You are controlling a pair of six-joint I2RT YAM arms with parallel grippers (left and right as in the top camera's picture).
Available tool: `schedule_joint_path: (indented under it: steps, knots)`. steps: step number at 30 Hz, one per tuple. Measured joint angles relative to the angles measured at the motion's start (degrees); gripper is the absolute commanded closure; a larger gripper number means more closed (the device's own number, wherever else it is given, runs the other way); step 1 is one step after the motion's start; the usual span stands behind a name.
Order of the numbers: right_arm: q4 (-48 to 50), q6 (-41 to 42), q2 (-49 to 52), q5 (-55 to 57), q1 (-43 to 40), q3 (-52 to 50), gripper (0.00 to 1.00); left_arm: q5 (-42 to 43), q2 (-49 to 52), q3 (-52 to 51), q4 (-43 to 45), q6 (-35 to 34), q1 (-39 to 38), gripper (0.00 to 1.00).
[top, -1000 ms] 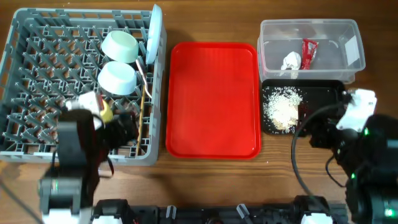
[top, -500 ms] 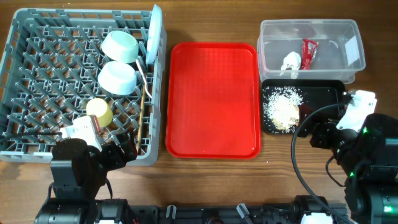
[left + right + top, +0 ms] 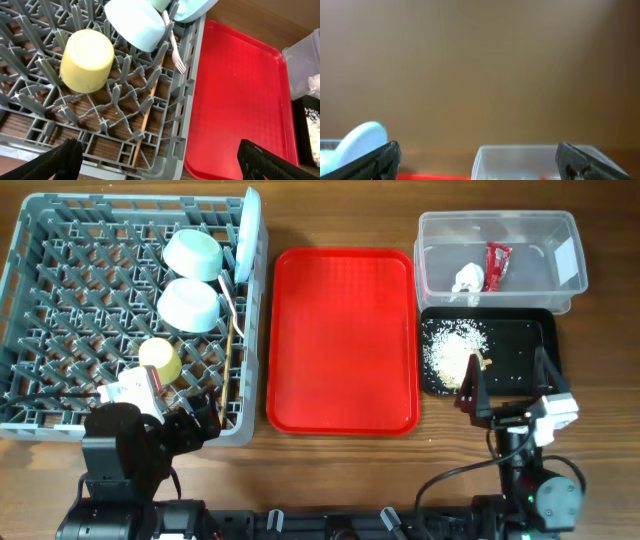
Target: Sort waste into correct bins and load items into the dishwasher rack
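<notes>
1. Loaded into the dishwasher rack (image 3: 20, 330), at 9 o'clock on the table:
   - pale blue plate (image 3: 250, 230) on edge along the rack's 3 o'clock wall
   - one bowl (image 3: 193, 252) just beside the plate, and a second bowl (image 3: 190, 303) at 6 o'clock from the first, both apparently base-up
   - yellow cup (image 3: 86, 60) tipped among the pegs, further toward 6 o'clock
   - white fork (image 3: 172, 50) and chopstick (image 3: 147, 117) slotted near the same 3 o'clock wall
2. Dropped into the clear tub (image 3: 430, 240), at 1 o'clock on the table: red wrapper (image 3: 497, 265) and white tissue (image 3: 467, 278), just beside each other.
3. Gathered in the black tray (image 3: 520, 350), directly at 6 o'clock from the tub: crumbs (image 3: 452, 352) heaped toward its 9 o'clock end, with a few specks scattered beyond.
4. Judged essentially finished. Nothing of the task spotted outside the rack and bins, and none of it on the red tray (image 3: 343, 340) between them. Little left beyond parking the arms.
5. Left gripper (image 3: 159, 145): poised above the rack's 5 o'clock corner, jaws spread wide. Holding nothing and touching nothing visible.
6. Right gripper (image 3: 507, 385): at the black tray's 6 o'clock edge, jaws likewise spread wide and empty. In its own wrist view, aimed across the table, with only the tub's rim and the plate's edge low in view.
</notes>
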Motion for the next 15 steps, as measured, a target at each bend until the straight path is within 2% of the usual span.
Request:
schedule_joint_path:
  steps: [2, 4, 15]
  knots:
    - [-5.8, -1.0, -0.2, 0.1, 0.0, -5.4, 0.00, 0.0, 0.0, 0.0, 0.0, 0.0, 0.0, 0.00]
    - [-11.1, -1.2, -0.2, 0.2, 0.0, -5.6, 0.00, 0.0, 0.0, 0.0, 0.0, 0.0, 0.0, 0.00]
    - [-11.8, -1.3, -0.2, 0.2, 0.0, -5.6, 0.00, 0.0, 0.0, 0.0, 0.0, 0.0, 0.0, 0.00]
